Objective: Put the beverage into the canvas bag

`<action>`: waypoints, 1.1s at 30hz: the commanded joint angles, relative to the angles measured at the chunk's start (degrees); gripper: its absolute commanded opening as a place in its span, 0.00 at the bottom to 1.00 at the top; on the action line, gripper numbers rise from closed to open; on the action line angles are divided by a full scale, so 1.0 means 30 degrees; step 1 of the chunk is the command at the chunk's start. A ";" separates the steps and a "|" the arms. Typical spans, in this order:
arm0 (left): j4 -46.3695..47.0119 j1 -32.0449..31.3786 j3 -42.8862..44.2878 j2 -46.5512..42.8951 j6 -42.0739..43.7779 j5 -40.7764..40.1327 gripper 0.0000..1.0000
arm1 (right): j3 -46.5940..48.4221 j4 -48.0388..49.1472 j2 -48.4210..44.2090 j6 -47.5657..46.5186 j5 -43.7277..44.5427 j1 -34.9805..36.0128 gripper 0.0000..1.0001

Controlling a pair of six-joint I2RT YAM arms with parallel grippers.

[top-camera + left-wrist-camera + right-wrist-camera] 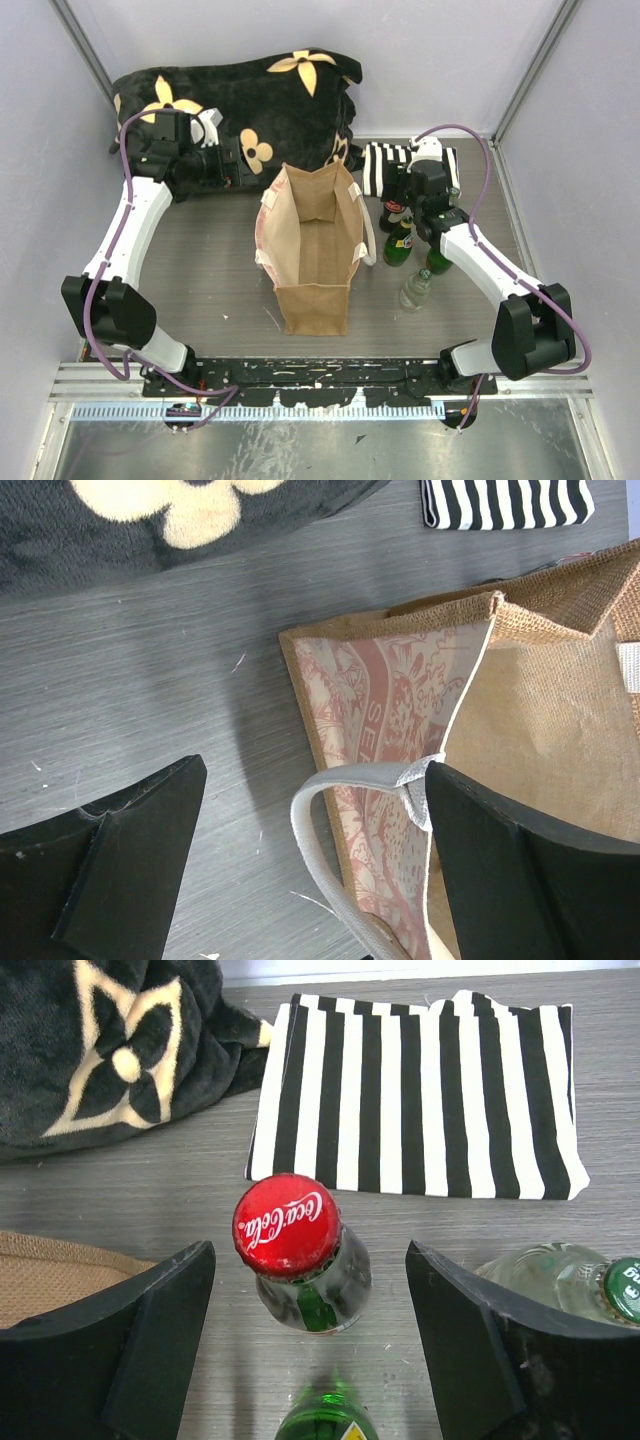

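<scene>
Right hand hangs spread over upright glass bottle with red Coca-Cola cap

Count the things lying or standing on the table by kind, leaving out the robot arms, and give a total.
Bottles: 5 (red-capped bottle, green bottle, second green bottle partly hidden, two clear bottles)
Bag: 1
Blanket: 1
Striped cloth: 1
Total: 8
</scene>
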 commanded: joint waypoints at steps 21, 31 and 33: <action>0.0807 -0.0012 -0.0938 -0.0821 0.0404 0.0264 0.98 | 0.1012 0.3887 0.1797 -0.0678 0.0504 0.0050 0.57; 0.1046 -0.0011 -0.1130 -0.0564 0.0317 0.0401 0.98 | 0.1353 0.4180 0.1285 -0.0874 0.0618 0.0030 0.01; 0.1039 -0.0012 -0.1000 -0.0449 0.0304 0.0433 0.98 | 0.1802 0.3978 0.1173 -0.0972 0.0642 0.0039 0.01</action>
